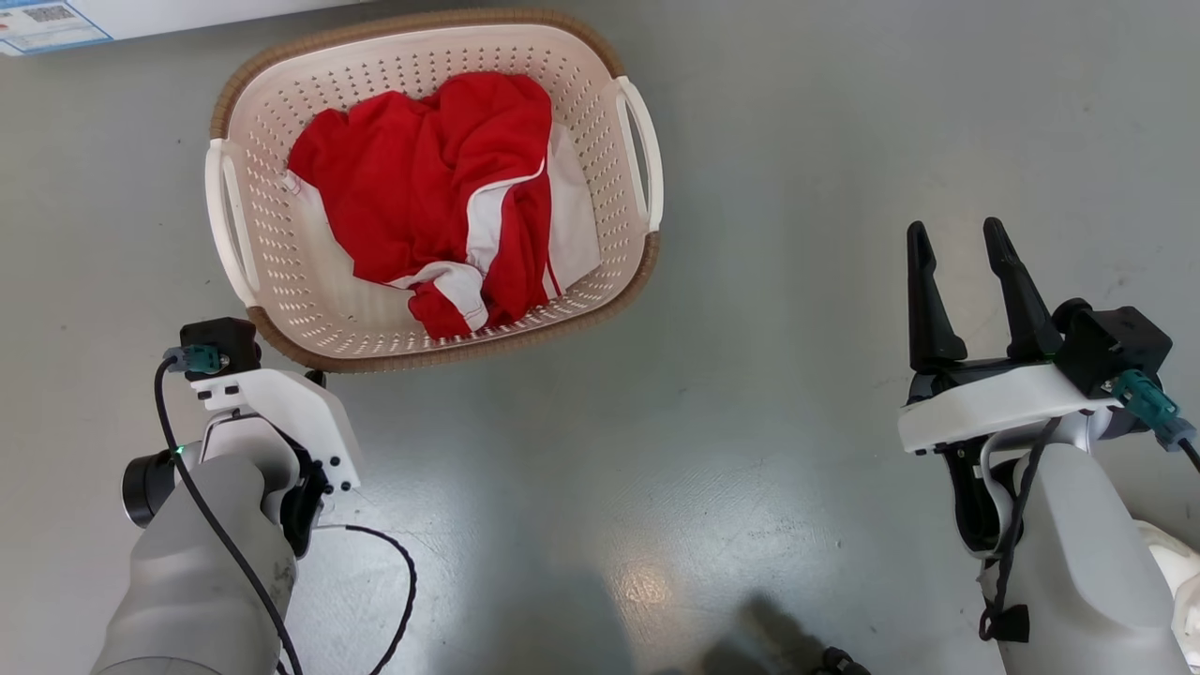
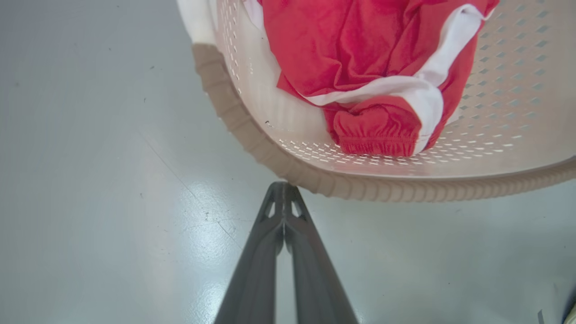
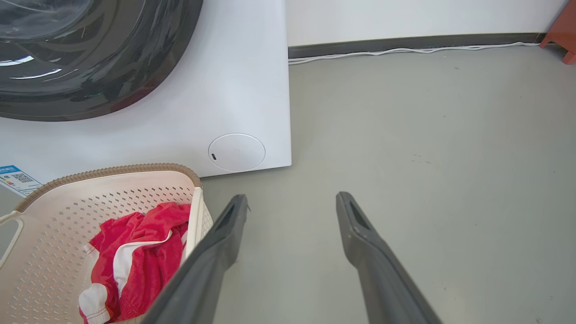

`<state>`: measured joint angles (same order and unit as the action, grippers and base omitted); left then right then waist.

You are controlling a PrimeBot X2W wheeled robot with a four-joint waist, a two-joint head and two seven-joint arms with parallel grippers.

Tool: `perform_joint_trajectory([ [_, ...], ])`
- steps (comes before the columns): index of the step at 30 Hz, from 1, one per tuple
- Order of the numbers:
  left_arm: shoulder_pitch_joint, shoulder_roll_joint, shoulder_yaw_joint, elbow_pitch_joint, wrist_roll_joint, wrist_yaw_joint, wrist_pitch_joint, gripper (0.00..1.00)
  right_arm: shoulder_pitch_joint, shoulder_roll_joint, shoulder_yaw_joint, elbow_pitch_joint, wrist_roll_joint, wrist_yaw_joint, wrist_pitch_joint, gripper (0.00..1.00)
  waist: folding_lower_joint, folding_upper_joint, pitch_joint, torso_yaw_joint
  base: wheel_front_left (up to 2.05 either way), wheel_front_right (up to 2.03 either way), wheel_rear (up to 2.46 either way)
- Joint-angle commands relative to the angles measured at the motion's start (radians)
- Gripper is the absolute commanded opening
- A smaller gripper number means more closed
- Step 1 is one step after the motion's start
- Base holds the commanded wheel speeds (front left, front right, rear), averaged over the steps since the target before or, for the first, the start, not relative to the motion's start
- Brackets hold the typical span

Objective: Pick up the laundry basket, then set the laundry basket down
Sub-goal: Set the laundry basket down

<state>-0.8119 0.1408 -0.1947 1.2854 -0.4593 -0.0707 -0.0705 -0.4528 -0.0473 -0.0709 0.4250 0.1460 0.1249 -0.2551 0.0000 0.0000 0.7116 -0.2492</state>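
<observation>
The laundry basket (image 1: 272,234) sits on the grey floor (image 1: 844,141), far and left in the head view, just in front of the white washing machine (image 3: 243,90). It is cream, perforated plastic with a brown woven-look rim band (image 1: 422,356) and a white handle on its left side (image 1: 225,225) and on its right side (image 1: 642,155). Inside lies one crumpled red garment with white stripes (image 1: 422,187), spread over most of the bottom. An elastic cuff of it (image 2: 375,135) points toward the near wall.

The left gripper (image 2: 282,193) has its two fingers pressed together with nothing between them. Their tips are right at the outside of the rim band at the basket's near left corner; I cannot tell whether they touch it.

The right gripper (image 1: 956,230) stands with its fingers spread apart and empty, over bare floor well to the right of the basket, pointing away from the robot.

The washing machine shows a dark round door (image 3: 90,54), a round cap low on its front (image 3: 236,151) and a label sticker (image 3: 18,177) behind the basket.
</observation>
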Motion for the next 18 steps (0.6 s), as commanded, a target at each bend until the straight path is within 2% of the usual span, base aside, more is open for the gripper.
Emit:
perform_joint_trajectory([
  [1, 0.011, 0.024, 0.015, -0.005, -0.014, 0.007, -0.001, 0.00, 0.019, -0.003, 0.014, -0.014, 0.003, 0.006, -0.007, 1.00, 0.0000, 0.0000, -0.007, 0.001, 0.00, 0.00, 0.00],
  [18, 0.114, -0.013, 0.010, 0.002, -0.045, 0.017, 0.006, 0.00, 0.044, -0.003, 0.005, 0.019, -0.047, 0.006, -0.007, 1.00, 0.0000, 0.0000, -0.140, 0.057, 0.00, 0.00, 0.00],
])
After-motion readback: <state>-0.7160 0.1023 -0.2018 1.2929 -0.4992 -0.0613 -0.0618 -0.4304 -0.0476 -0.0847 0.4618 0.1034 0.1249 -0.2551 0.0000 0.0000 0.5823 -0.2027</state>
